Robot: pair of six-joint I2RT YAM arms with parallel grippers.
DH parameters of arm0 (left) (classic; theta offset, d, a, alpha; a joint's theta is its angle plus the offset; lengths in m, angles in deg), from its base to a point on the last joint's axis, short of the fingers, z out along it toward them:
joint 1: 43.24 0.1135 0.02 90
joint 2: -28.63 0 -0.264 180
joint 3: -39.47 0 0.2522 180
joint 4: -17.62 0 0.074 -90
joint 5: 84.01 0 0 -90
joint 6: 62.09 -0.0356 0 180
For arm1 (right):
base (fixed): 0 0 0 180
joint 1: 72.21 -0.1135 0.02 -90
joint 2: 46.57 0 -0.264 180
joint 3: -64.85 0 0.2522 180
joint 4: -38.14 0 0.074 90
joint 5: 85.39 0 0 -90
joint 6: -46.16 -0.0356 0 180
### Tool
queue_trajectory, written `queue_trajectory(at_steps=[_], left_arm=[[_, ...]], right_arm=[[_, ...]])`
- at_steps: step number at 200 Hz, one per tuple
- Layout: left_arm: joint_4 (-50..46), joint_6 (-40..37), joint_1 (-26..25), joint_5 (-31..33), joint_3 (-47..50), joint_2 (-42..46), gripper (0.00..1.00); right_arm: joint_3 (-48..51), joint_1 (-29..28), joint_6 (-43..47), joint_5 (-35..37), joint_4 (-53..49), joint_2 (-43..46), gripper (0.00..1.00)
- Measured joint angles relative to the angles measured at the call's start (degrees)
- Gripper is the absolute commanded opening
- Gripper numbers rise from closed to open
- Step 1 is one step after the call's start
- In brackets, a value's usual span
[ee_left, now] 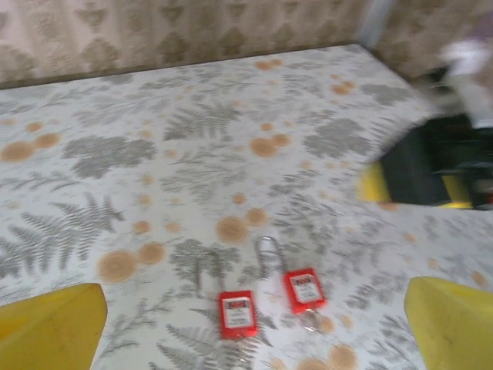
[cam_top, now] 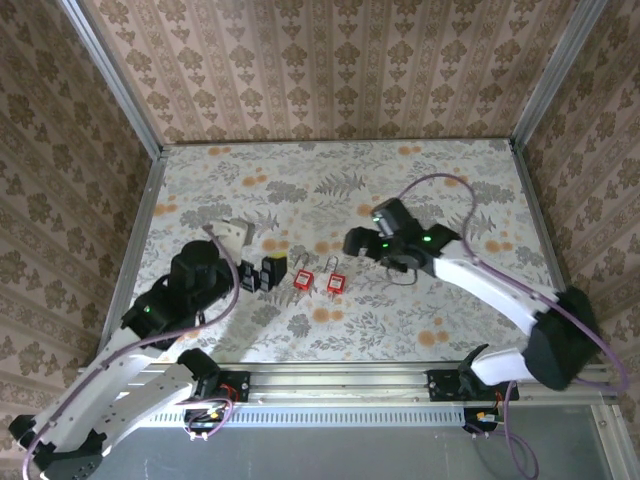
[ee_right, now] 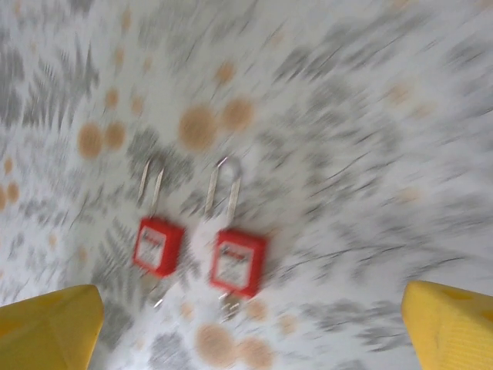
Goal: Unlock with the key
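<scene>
Two small red padlocks [cam_top: 302,280] [cam_top: 336,283] with silver shackles lie side by side on the floral table. My left gripper [cam_top: 260,275] stands open just left of them, holding nothing. In the left wrist view both padlocks [ee_left: 237,314] [ee_left: 304,290] lie between its yellow fingertips [ee_left: 46,327]. A thin, blurred metal piece, the key [ee_left: 311,319], pokes from the bottom of the right-hand one. My right gripper [cam_top: 357,243] hovers open and empty above and right of the padlocks. In its wrist view, the key [ee_right: 229,303] shows below the padlock [ee_right: 239,262] on the right.
A small pale camera mount sits on the left arm. The metal frame rail [cam_top: 330,382] runs along the near table edge, and patterned walls enclose the other three sides. The right arm's cable [cam_top: 440,185] loops over the table.
</scene>
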Motion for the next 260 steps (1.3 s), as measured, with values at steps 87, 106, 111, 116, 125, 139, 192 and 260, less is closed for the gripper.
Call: queue_trajectory(at_steps=[87,106,111,116,125,139,192,260], left_arm=[[38.3,-5.2,35.5,2.8,27.7,-8.0,1.0],[45.6,-9.9,37.9,3.4,28.9,-13.2,1.0],[48.0,-10.9,38.4,3.4,29.2,-14.7,1.0],[50.3,-11.8,38.8,3.4,29.6,-16.0,1.0],[55.2,-13.2,39.5,3.4,30.9,-19.1,1.0],[61.7,-15.3,40.1,2.9,33.0,-24.0,1.0],[79.8,-17.0,44.2,-5.7,30.4,-48.9,1.0],[77.8,-17.9,40.7,-3.4,24.1,-50.4,1.0]], right_arm=[[34.5,16.7,39.3,20.4,42.1,11.1,1.0],[38.1,19.1,43.4,20.5,56.7,3.5,1.0],[38.9,19.5,44.5,20.5,60.1,1.6,1.0],[39.5,19.6,45.5,20.4,62.8,0.2,1.0],[40.8,19.9,47.5,20.0,68.2,-2.2,1.0],[42.0,20.9,49.4,18.0,75.9,-5.6,1.0],[39.0,30.0,45.8,13.7,83.4,-14.1,1.0],[35.8,31.2,43.3,12.7,81.7,-13.4,1.0]])
